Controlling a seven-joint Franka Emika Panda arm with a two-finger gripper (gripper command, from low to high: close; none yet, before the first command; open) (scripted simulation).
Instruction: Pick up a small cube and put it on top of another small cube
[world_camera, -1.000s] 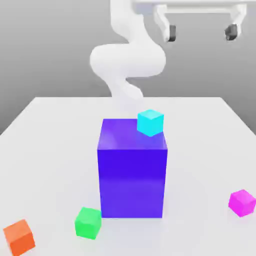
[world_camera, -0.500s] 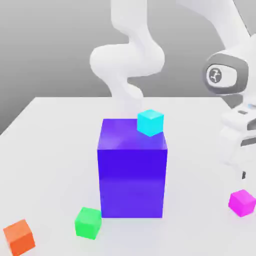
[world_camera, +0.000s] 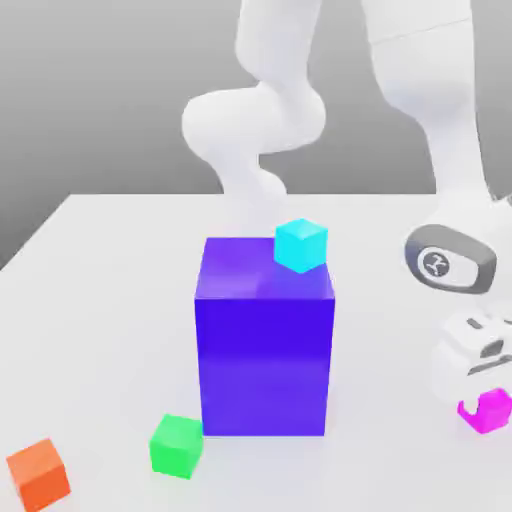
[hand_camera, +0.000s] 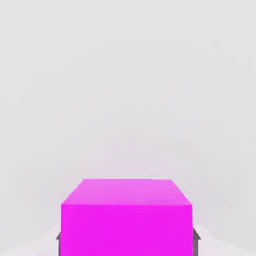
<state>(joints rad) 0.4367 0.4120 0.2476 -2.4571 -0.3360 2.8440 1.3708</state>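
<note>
The white two-finger gripper (hand_camera: 128, 245) had come down at the right and narrowed from wide open onto the small magenta cube (hand_camera: 126, 230), gripping its opposite sides on the pale table (world_camera: 400, 350) (no lift yet), so stacking could probably follow.

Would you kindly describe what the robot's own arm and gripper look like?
The arm is glossy white with smooth, rounded, tube-like links. Near the wrist, a dark grey ring frames a white oval bearing a round logo. The gripper has a white body and dark fingertips.
</note>
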